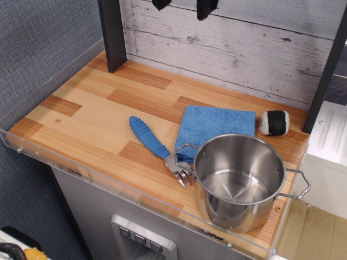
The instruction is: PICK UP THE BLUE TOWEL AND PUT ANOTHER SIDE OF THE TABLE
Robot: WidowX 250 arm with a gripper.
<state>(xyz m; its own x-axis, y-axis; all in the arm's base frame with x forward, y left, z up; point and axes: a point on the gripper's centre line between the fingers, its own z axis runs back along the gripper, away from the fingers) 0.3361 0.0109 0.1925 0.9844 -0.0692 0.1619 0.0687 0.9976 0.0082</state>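
Note:
The blue towel [212, 128] lies folded flat on the wood-plank table [87, 114], right of centre, with its front corner behind the steel pot [238, 181]. My gripper [183, 6] is high above the table at the top edge of the view. Only its two dark fingertips [206, 8] show, spread apart and holding nothing. It is well clear of the towel, up and to the left of it.
A spork with a blue ribbed handle [157, 147] lies left of the towel, tines toward the pot. A black-and-white ball-like object [275, 123] sits at the back right. A dark post [113, 32] stands at the back left. A clear acrylic rim [108, 181] runs along the front.

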